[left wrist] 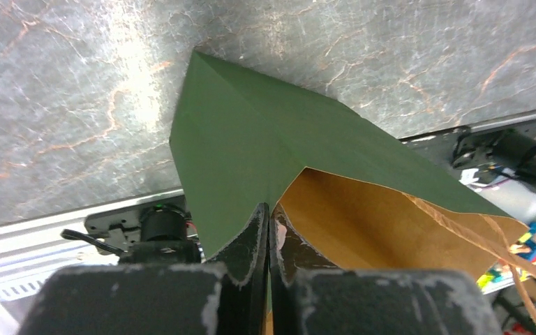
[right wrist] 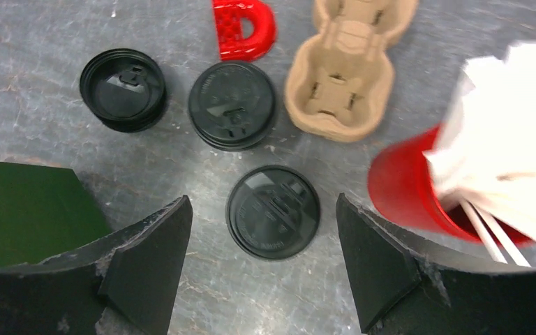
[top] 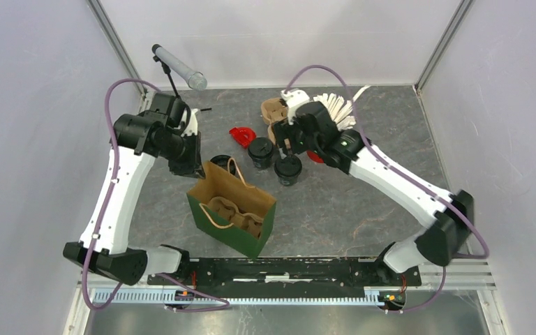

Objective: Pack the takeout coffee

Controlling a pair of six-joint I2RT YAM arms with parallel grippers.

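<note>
Your left claw [left wrist: 269, 227] is pressed together on the top rim of the green paper bag [left wrist: 251, 146]. It pinches the edge where the green outer face meets the brown lining. The bag's mouth opens just beyond the fingertips. From above you can see a cardboard carrier [top: 236, 213] lying inside it, with a rope handle [left wrist: 488, 241] draped at the rim.

Your right claw [right wrist: 262, 202] has its jaws wide apart and holds nothing. Directly beneath it, between the two fingers [right wrist: 146, 258] and with clear gaps on both sides, stands a black-lidded coffee cup [right wrist: 273, 211] upright on the table [top: 363, 202].

Ahead of that claw stand a second cup [right wrist: 232, 105] and a third cup [right wrist: 123, 89]. They are side by side and both lidded, the third nearer the bag. Past them lies a small red plastic piece [right wrist: 244, 28].

Ahead and to the right of the claw an empty pulp carrier [right wrist: 342, 77] lies flat.

Watch the right-hand finger. A red cup [right wrist: 405, 188] stuffed with white stirrers [right wrist: 509, 125] stands just beside it, and the stirrers fan out over that finger. The bag's green wall sits close against the other finger.

Far behind your left claw, a grey tube on a thin stand [top: 178, 66] rises at the table's back corner.
</note>
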